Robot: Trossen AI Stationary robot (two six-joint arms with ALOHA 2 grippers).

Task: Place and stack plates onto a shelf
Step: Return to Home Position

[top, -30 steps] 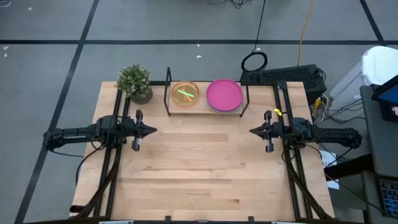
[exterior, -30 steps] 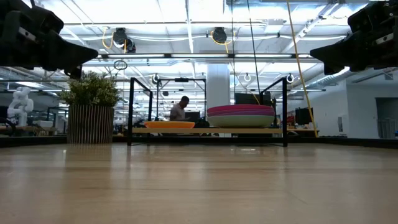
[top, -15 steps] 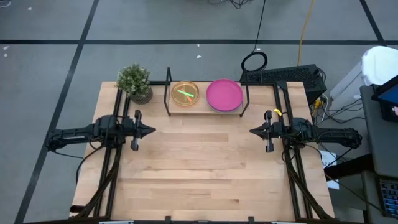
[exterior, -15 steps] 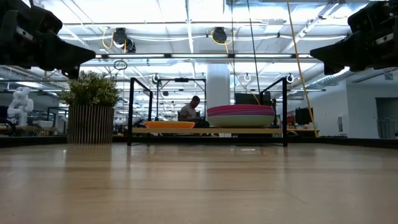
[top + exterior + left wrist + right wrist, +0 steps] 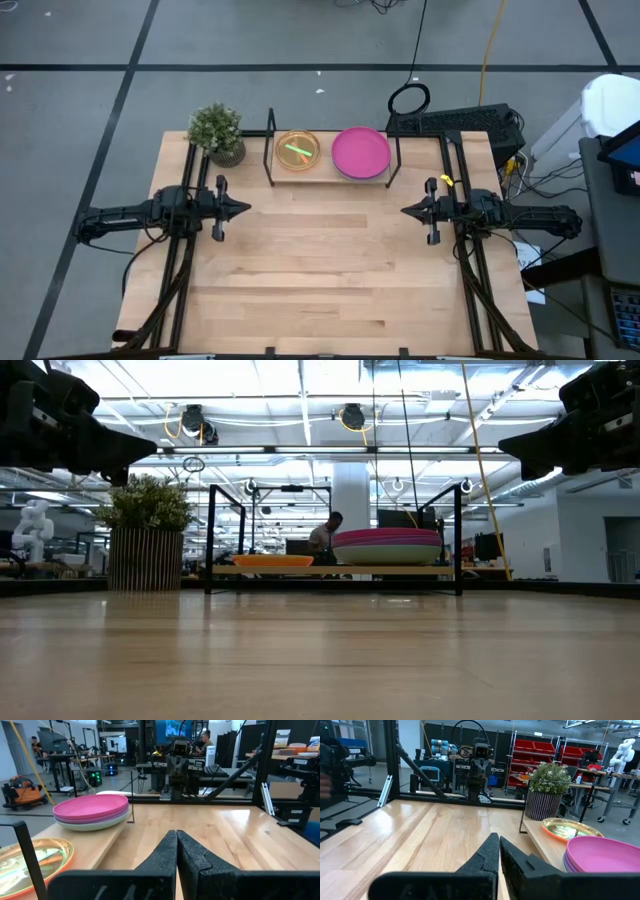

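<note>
- The shelf sits at the far edge of the tabletop, in the upper middle of the high view.
- All the plates you can see are on the shelf, in two piles.
- The big plates are piled on the right half of the shelf. The top one is pink.
- The small plates are piled on the left half. They look orange, with a bit of green in the middle.
- The two piles sit side by side and are a little apart.
- In the low view the big pile stands taller than the small pile.
- The left tool hangs over the left side of the tabletop, pointing to the middle. Its two fingers are pressed together with no gap, and it holds nothing.
- The right tool hangs over the right side and points back at the left one. Its fingers are pressed together too, and it holds nothing.
- Both tools are well apart from the shelf.
- A plant in a pot stands just left of the shelf.
- A person shows far off in the room behind the shelf.
</note>
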